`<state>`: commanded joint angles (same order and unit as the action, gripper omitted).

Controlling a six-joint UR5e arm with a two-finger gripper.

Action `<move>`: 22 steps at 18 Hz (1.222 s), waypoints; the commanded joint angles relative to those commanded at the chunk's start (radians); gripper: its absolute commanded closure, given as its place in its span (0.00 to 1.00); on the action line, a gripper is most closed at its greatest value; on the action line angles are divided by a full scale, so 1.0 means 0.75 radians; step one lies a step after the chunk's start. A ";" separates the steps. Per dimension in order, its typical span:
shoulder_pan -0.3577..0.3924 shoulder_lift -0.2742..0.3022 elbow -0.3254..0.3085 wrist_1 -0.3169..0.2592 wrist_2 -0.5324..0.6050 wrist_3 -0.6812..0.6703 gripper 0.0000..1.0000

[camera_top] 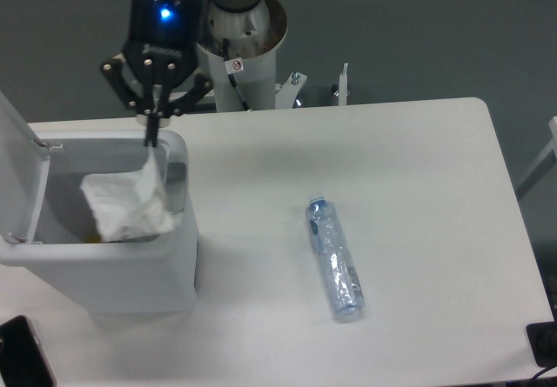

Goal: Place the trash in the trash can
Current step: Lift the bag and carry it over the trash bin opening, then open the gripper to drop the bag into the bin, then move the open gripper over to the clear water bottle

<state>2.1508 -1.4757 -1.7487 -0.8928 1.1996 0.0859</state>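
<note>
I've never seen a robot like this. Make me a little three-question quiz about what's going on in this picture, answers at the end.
1. True or false: the bottle is lying flat on the table.
2. What do the gripper fingers hold?
   A. the wrapper
   B. the bottle
   C. nothing
3. Fill in: the wrapper hangs over the open trash can, whose lid stands ____.

Key:
1. True; it lies apart from the can, cap end pointing away from the camera.
2. A; the fingers pinch its top corner.
3. Open, tipped up at the can's left side in the picture.
</note>
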 joint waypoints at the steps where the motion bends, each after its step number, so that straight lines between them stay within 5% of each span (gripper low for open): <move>1: -0.010 0.000 0.002 -0.002 0.002 -0.002 1.00; 5: -0.017 -0.002 -0.004 -0.002 0.000 0.000 1.00; 8: -0.035 -0.006 -0.008 -0.002 0.000 0.026 0.63; 12: -0.033 0.010 0.018 -0.004 0.010 0.045 0.01; 14: -0.003 0.014 0.033 -0.008 0.008 0.031 0.00; 17: 0.306 0.000 0.047 -0.006 0.000 -0.014 0.00; 22: 0.493 -0.229 0.182 -0.002 0.049 -0.041 0.00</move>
<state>2.5203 -1.6471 -1.6124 -0.8943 1.2362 0.0552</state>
